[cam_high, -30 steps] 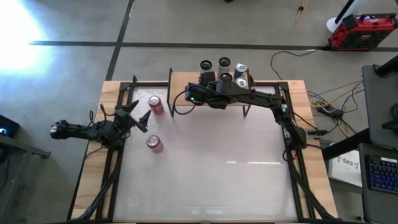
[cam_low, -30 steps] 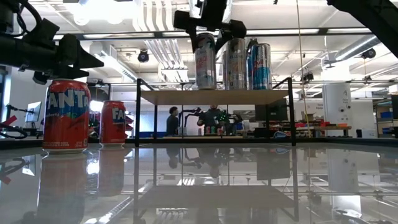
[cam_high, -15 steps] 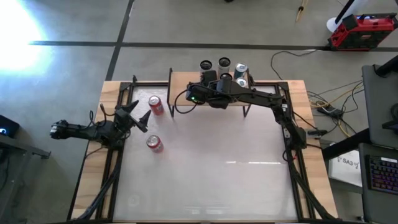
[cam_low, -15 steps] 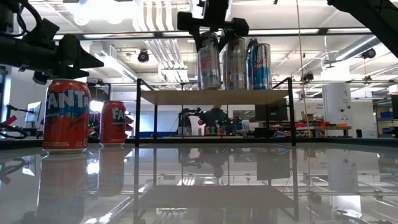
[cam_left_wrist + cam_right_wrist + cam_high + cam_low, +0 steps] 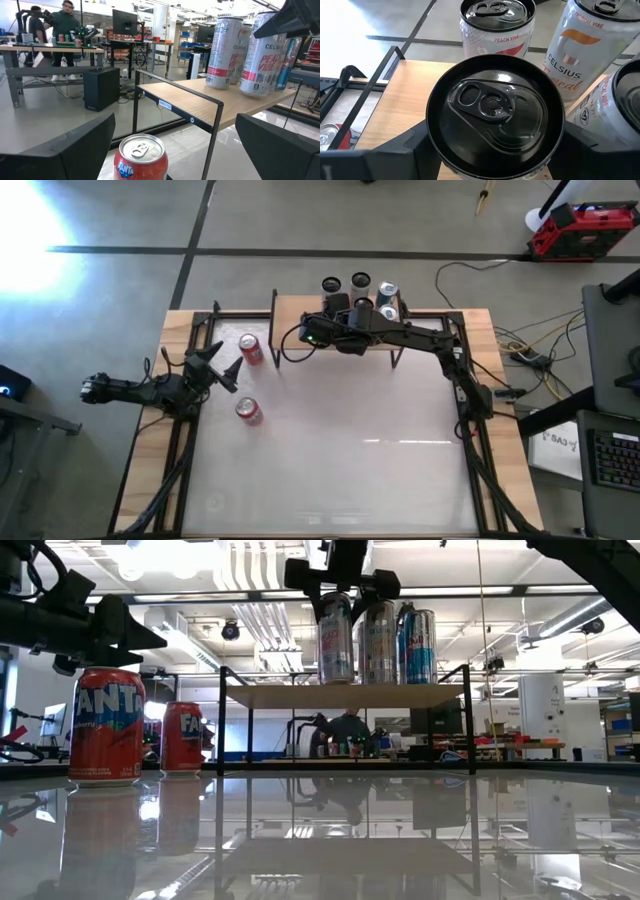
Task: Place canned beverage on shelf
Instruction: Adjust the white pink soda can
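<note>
Two arms in frame. Right gripper (image 5: 340, 585) is over the shelf (image 5: 300, 308), fingers closed on the upper part of a tall slim can (image 5: 495, 117) with a dark lid. From the right wrist view the lid sits squarely between the two dark fingers, which meet its rim on both sides. In the low view the held can (image 5: 336, 638) stands upright at the left end of the row, its base level with the wooden top (image 5: 345, 695); cannot tell whether it rests on the wood or clears it slightly.

Other tall cans stand upright on the shelf close beside it: a white Peach Vibe can (image 5: 496, 27), a Celsius can (image 5: 585, 55), and a blue-labelled can (image 5: 418, 645) at the right end of the row. The high view shows the group bunched toward the back of the shelf, partly under the right arm.

Left gripper (image 5: 222, 365) waits at the table's left edge, jaws spread wide, holding nothing. Its wrist view looks between the fingers at one red Fanta can (image 5: 139, 157) close by, with the shelf beyond it.

Second red Fanta can (image 5: 249, 411) stands upright on the white table (image 5: 340, 470), nearer the front, apart from the first (image 5: 251, 348). Both are left of the shelf, on the table surface.
</note>
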Robot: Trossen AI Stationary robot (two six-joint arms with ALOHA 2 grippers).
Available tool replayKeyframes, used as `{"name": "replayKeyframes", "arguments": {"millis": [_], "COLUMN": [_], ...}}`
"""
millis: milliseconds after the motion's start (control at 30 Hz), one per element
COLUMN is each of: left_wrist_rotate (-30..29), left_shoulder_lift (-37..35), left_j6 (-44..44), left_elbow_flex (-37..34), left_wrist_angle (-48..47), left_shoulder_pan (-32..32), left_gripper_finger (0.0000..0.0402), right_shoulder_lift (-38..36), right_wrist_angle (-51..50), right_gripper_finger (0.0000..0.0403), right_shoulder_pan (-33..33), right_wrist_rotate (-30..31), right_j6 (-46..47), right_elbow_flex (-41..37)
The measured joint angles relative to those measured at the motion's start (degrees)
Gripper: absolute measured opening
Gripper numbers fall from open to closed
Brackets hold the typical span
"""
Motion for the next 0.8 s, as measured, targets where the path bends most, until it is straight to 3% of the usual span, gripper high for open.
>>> {"name": "replayKeyframes", "arguments": {"millis": [800], "left_wrist_rotate": [0.0], "left_shoulder_lift": [0.0], "left_j6": [0.01], "left_elbow_flex": [0.0], "left_wrist_angle": [0.0], "left_shoulder_pan": [0.0], "left_gripper_finger": [0.0398], "right_shoulder_lift": [1.3], "right_wrist_angle": [0.52], "right_gripper_finger": [0.0261], "right_shoulder_pan": [0.0], "right_wrist_rotate": [1.4], "right_j6": [1.39], "right_elbow_flex": [-0.02]}}
